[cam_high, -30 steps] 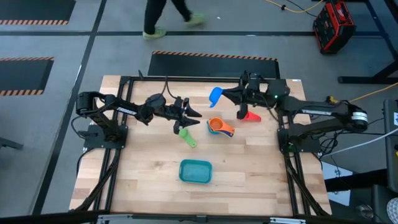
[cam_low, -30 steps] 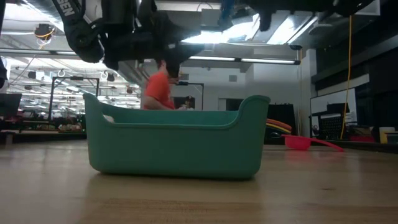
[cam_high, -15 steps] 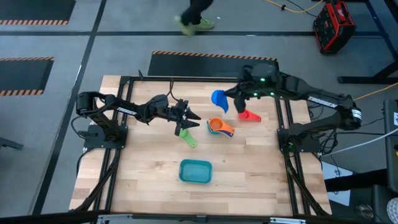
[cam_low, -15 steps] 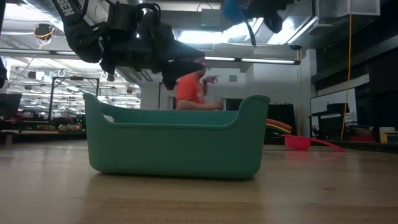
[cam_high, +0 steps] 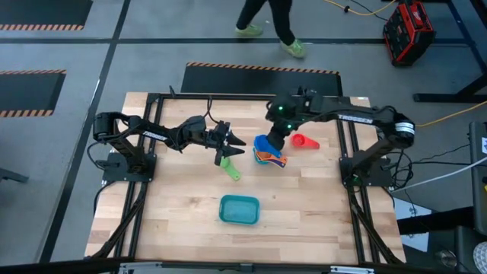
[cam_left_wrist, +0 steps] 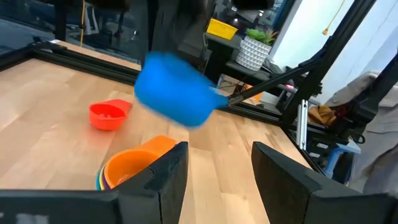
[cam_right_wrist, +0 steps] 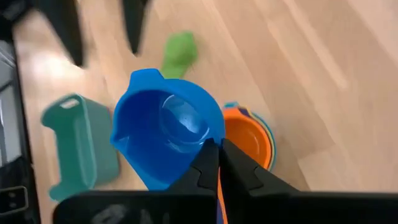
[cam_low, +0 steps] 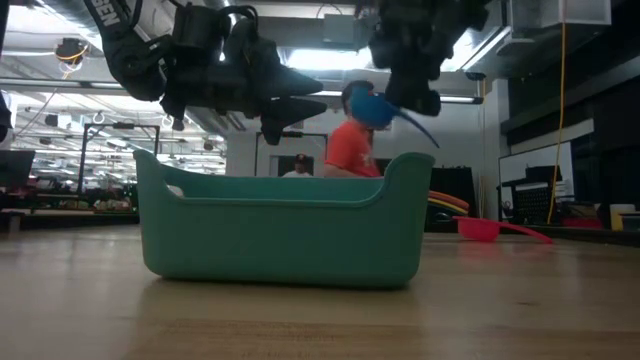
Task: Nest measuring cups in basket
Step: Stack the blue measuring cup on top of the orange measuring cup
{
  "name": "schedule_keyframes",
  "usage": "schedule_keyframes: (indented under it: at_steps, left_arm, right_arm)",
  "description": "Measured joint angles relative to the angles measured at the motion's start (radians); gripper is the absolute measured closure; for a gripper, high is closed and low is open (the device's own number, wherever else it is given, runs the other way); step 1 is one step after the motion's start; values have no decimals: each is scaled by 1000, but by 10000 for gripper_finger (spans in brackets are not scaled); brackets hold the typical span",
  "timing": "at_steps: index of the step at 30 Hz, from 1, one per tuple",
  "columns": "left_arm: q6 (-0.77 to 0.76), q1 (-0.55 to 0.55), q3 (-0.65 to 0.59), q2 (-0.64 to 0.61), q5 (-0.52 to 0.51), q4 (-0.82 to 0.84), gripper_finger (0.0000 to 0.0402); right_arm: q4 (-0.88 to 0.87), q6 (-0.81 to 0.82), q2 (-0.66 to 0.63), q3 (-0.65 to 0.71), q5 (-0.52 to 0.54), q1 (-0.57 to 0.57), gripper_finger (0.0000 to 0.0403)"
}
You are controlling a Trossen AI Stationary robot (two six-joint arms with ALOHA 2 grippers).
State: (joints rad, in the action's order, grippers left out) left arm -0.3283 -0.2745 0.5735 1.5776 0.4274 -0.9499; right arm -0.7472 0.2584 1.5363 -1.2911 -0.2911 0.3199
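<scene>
Blue cup (cam_high: 263,142): I see it held off the table by its handle in the right tool (cam_right_wrist: 217,163), fingers pinched shut on it, directly above the nested stack of cups (cam_high: 270,156) with orange on top. Right wrist view alone shows its hollow facing the camera. Red cup (cam_high: 303,141): on the table beside the stack. Green cup (cam_high: 229,167): on the table below the left tool (cam_high: 234,144), which is held nearly level, part open and empty. Basket (cam_high: 239,209): near the front edge, well apart; from the low view I cannot see inside it. Low view only: a person (cam_low: 352,148) in an orange top behind it.
</scene>
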Motion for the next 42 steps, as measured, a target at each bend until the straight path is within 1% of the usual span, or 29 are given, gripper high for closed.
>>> schedule_keyframes:
  at_steps: [11, 19, 35, 39, 42]
  left_arm:
    - [0, 0, 0, 0, 0, 0, 231]
    - [0, 0, 0, 0, 0, 0, 231]
    - [0, 0, 0, 0, 0, 0, 231]
    - [0, 0, 0, 0, 0, 0, 231]
    - [0, 0, 0, 0, 0, 0, 231]
  right_arm:
    - [-87, -29, 128, 0, -1, 0, 397]
    - [-95, -63, 185, 0, 0, 0, 396]
    - [-95, -57, 190, 0, 9, 7, 396]
    - [-96, -37, 190, 0, 52, 17, 396]
    - [-97, -39, 190, 0, 54, 26, 396]
